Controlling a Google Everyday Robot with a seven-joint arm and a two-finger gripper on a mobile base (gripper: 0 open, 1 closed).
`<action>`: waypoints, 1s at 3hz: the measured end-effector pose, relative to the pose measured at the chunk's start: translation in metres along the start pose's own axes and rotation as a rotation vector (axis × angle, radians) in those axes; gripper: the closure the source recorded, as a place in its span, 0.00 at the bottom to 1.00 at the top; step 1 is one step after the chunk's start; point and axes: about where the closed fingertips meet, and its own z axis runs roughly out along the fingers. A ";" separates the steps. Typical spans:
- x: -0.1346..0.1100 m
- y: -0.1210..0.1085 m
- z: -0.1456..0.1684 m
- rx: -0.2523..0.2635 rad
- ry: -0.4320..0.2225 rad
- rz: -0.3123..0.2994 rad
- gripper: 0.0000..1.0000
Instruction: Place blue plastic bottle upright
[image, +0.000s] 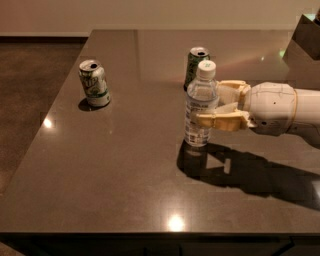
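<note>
The blue plastic bottle (201, 106) is clear with a white cap and a pale label. It is held upright just above the middle of the dark table (115, 170), and its base is apart from its shadow. My gripper (209, 104) reaches in from the right at the bottle's mid-height. One cream finger (222, 121) lies across the near side of the bottle and the other (233, 87) is behind it, so the gripper is shut on the bottle.
A green-and-white soda can (94, 83) stands at the left of the table. A second can (196, 61) stands just behind the bottle. The table's left edge and front edge are in view. A dark object (306, 37) sits at the far right.
</note>
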 end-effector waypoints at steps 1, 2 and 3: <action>-0.005 0.006 -0.003 -0.017 0.015 0.019 1.00; -0.012 0.010 -0.007 -0.031 0.009 0.054 0.82; -0.021 0.010 -0.011 -0.043 0.000 0.087 0.59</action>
